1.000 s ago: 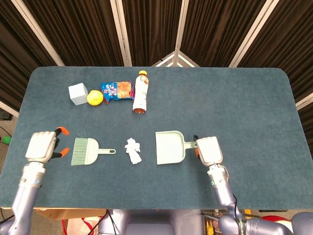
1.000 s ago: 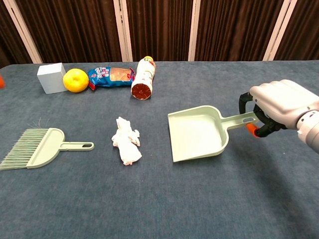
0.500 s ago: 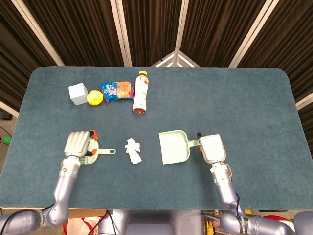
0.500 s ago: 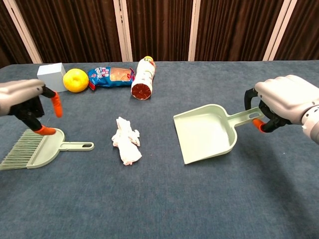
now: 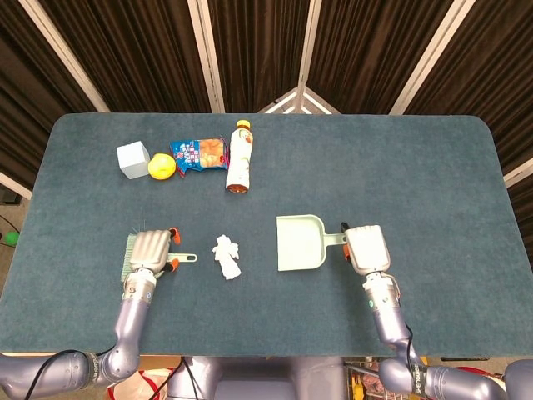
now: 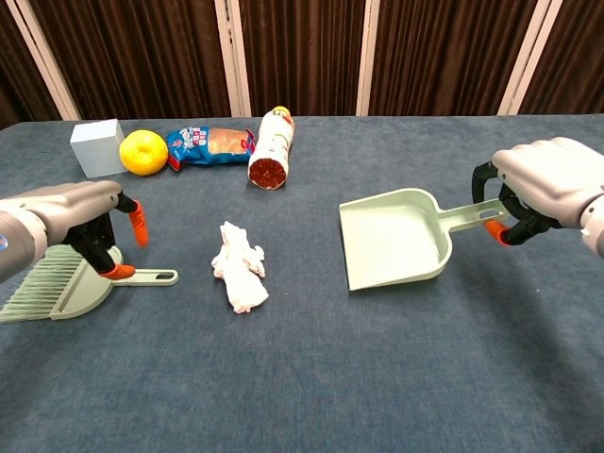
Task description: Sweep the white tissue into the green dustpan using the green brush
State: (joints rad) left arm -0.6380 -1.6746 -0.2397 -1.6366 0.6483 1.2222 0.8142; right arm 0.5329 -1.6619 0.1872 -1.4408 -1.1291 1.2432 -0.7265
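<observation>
The green brush (image 5: 132, 255) (image 6: 53, 288) lies flat on the table at the left, with its handle (image 6: 154, 276) pointing right toward the tissue. My left hand (image 5: 152, 250) (image 6: 72, 216) hovers over the brush head with its fingers apart; one orange fingertip (image 6: 119, 272) is down at the base of the handle. The crumpled white tissue (image 5: 226, 257) (image 6: 239, 268) lies between brush and dustpan. My right hand (image 5: 366, 248) (image 6: 548, 187) grips the handle of the green dustpan (image 5: 301, 243) (image 6: 394, 241), whose open mouth faces left toward the tissue.
At the back left stand a white cube (image 5: 132, 159) (image 6: 96, 146) and a yellow fruit (image 5: 161, 167) (image 6: 142, 153). Beside them lie a snack bag (image 5: 199, 154) (image 6: 209, 145) and a toppled bottle (image 5: 239, 156) (image 6: 271, 147). The table's front edge runs beneath both arms.
My left hand has come in from the left to sit over the brush. My right hand has drawn the dustpan a little to the right and away from the tissue.
</observation>
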